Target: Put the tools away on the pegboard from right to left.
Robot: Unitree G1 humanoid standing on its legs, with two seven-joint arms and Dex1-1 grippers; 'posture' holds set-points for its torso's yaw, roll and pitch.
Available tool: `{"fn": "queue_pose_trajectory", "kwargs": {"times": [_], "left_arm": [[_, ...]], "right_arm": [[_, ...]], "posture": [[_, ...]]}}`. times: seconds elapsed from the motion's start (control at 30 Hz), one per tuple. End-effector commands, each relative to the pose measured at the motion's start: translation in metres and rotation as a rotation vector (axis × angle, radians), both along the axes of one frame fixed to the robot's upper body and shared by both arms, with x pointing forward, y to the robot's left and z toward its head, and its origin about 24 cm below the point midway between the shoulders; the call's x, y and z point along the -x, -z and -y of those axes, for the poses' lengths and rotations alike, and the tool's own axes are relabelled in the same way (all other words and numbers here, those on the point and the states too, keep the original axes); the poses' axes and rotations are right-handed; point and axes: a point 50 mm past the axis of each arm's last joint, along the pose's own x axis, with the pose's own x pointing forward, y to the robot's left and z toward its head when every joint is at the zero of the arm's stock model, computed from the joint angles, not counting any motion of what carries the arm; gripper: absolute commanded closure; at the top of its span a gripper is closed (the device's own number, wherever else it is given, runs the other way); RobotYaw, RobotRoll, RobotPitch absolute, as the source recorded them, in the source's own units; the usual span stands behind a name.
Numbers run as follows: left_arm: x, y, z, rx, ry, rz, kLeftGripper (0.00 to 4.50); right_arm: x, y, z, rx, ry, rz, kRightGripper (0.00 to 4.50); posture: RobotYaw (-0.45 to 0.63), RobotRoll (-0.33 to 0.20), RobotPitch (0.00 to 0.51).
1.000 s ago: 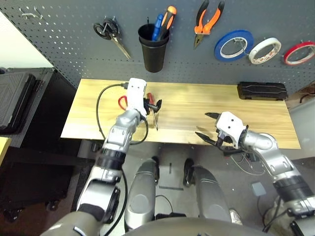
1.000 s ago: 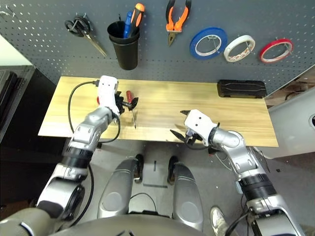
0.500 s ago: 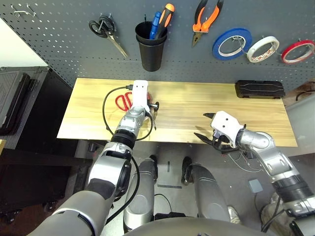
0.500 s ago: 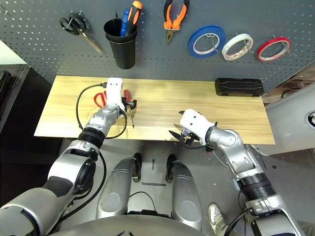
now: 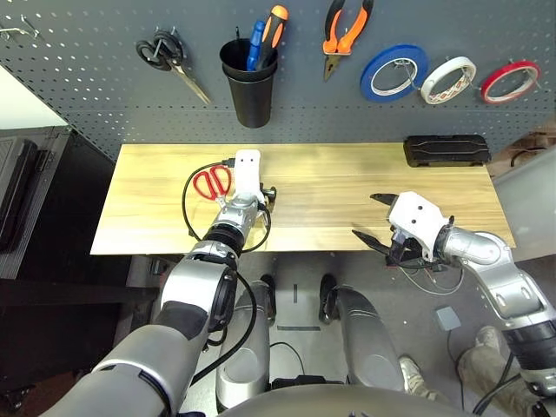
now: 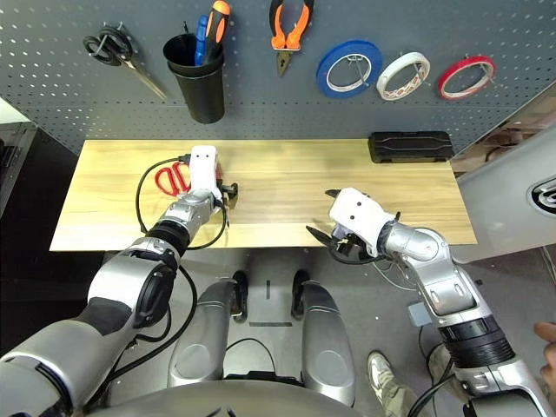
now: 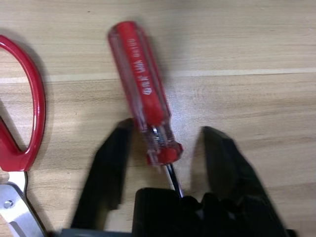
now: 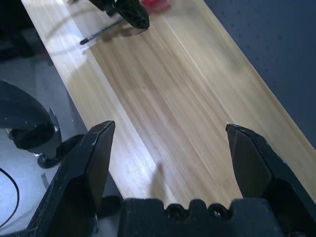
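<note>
Pegboard [image 5: 104,78] already carries the cream-white tape roll [image 5: 448,80] and pliers [image 5: 345,33], while the red-handled screwdriver [image 7: 143,116] lies between the left end effector's [image 7: 168,158] parted fingers, red-handled scissors [image 7: 19,148] just beside; right end effector [image 8: 170,158] gapes empty.

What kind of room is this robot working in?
Probably a workshop or a tool bench set up for testing. A grey pegboard on the wall holds pliers, scissors and tape rolls, with a wooden table below it and a screwdriver lying there.
</note>
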Motion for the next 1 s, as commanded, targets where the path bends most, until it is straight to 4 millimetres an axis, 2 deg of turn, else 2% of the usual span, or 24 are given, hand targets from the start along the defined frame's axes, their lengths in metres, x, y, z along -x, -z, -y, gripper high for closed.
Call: {"fn": "queue_pose_trajectory", "kwargs": {"times": [0.03, 0.07, 0.2, 0.5, 0.73, 1.0], "left_arm": [[0.006, 0.011, -0.001, -0.012, -0.014, -0.040, 3.33], [0.006, 0.011, -0.001, -0.010, -0.018, -0.037, 3.68], [0.005, 0.008, 0.000, 0.018, -0.045, -0.019, 3.70], [0.001, -0.012, 0.009, 0.149, -0.136, 0.048, 3.70], [0.022, -0.021, -0.001, 0.201, -0.236, 0.096, 3.70], [0.051, -0.048, -0.012, 0.254, -0.276, 0.216, 3.70]], "right_arm": [[0.003, 0.001, 0.003, 0.002, -0.012, -0.016, 0.00], [0.002, 0.002, 0.003, 0.003, -0.014, -0.017, 0.00], [0.000, 0.004, 0.002, 0.009, -0.027, -0.018, 0.00], [-0.010, 0.012, 0.004, 0.017, -0.050, -0.016, 0.00], [-0.021, 0.015, 0.001, 0.010, -0.081, 0.004, 0.00], [-0.035, 0.016, 0.002, 0.006, -0.097, 0.018, 0.00]], "posture": [[0.01, 0.000, 0.314], [0.01, 0.000, 0.313], [0.04, 0.000, 0.307], [0.10, 0.000, 0.297], [0.16, 0.000, 0.295], [0.22, 0.000, 0.285]]}}
